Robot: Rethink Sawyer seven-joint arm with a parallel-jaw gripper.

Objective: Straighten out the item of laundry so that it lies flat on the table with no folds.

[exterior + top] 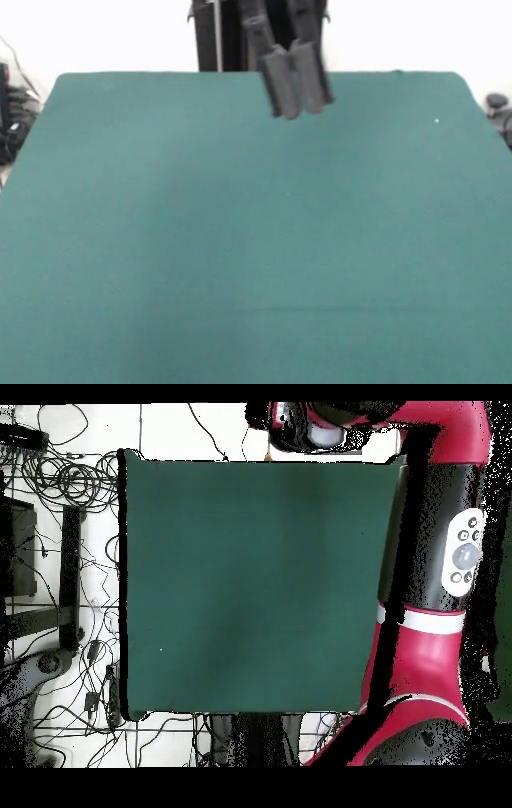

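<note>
The dark green table lies bare in both views, and it fills the middle of the overhead view. The tan towel shows in neither view. My gripper hangs over the table's far edge in the front view. Its two dark grey fingers stand side by side and pressed together, holding nothing. In the overhead view my red and black arm runs along the table's right side up to the top edge, and the gripper itself does not show clearly there.
Tangled cables and dark gear lie on the floor left of the table in the overhead view. Dark objects sit at the left edge and right edge of the front view. A small white speck lies on the cloth.
</note>
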